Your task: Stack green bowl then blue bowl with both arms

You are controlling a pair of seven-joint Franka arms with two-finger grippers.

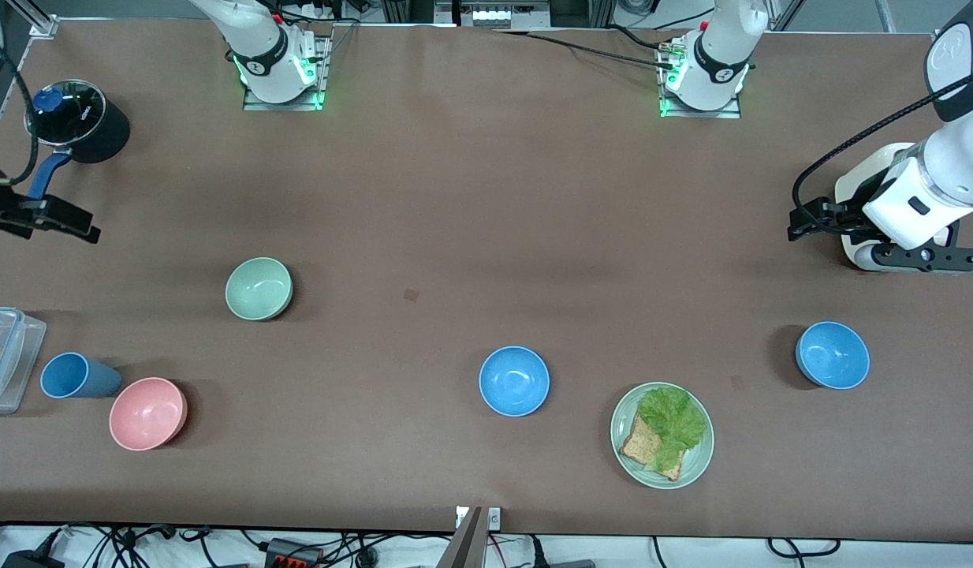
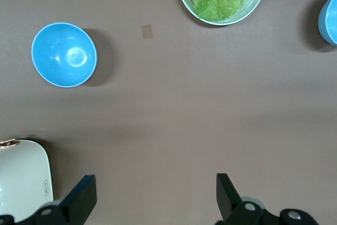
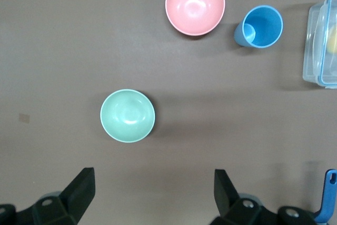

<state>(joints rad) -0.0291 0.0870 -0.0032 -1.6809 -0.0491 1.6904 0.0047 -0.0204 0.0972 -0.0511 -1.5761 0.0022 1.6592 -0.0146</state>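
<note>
The green bowl (image 1: pixel 259 289) stands upright toward the right arm's end of the table; it also shows in the right wrist view (image 3: pixel 128 115). One blue bowl (image 1: pixel 514 381) sits mid-table near the front camera, and a look-alike blue bowl (image 1: pixel 833 355) sits toward the left arm's end (image 2: pixel 64 54). My right gripper (image 1: pixel 80 225) (image 3: pixel 154 191) hangs open and empty at the right arm's end of the table, apart from the green bowl. My left gripper (image 1: pixel 802 223) hangs open and empty at the left arm's end, above bare table (image 2: pixel 156 193).
A pink bowl (image 1: pixel 148 413), a blue cup (image 1: pixel 76 375) and a clear plastic container (image 1: pixel 5 359) sit near the right arm's end. A black pot (image 1: pixel 76 118) stands near the right arm's base. A green plate (image 1: pixel 698 461) holds lettuce and toast. A white appliance (image 1: pixel 857 177) sits under the left arm.
</note>
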